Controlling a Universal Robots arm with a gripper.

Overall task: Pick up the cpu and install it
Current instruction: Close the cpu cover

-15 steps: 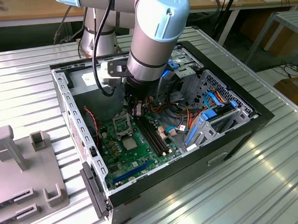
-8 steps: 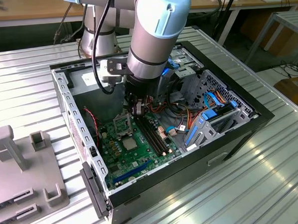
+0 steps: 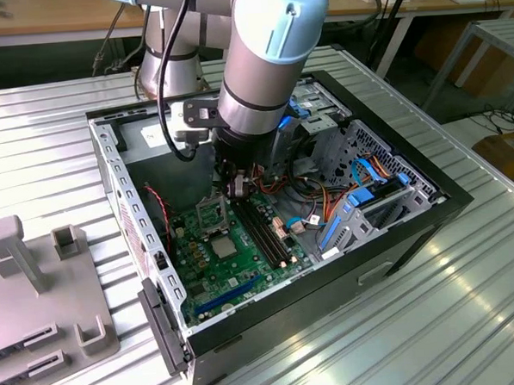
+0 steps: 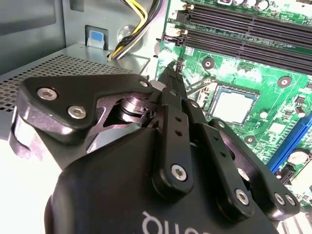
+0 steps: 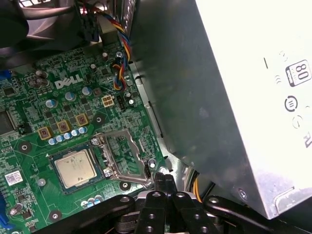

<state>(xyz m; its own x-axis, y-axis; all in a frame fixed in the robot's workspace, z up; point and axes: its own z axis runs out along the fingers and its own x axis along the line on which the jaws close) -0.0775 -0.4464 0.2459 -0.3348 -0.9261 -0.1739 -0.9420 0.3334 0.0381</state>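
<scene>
The cpu [image 5: 74, 168] is a small square chip with a silver-grey top, lying flat in its socket on the green motherboard [image 5: 29, 112]; it also shows in the exterior view [image 3: 221, 246] and the second wrist view [image 4: 234, 105]. The socket's metal load plate [image 5: 122, 156] stands swung open beside it, on the power-supply side. My gripper [image 5: 164, 179] is down inside the computer case, its tips by the open plate's outer corner and apart from the cpu. In both wrist views the fingers [image 4: 171, 97] are pressed together with nothing visible between them. In the exterior view the gripper [image 3: 235, 191] hangs over the board.
The grey power-supply box [image 5: 234, 97] rises close beside the gripper. Black memory slots [image 3: 263, 231] run beside the socket. Coloured cables [image 3: 313, 198] and a blue drive cage [image 3: 361, 204] crowd the case's far end. A grey fixture [image 3: 38, 290] sits on the ribbed metal table at the exterior view's left.
</scene>
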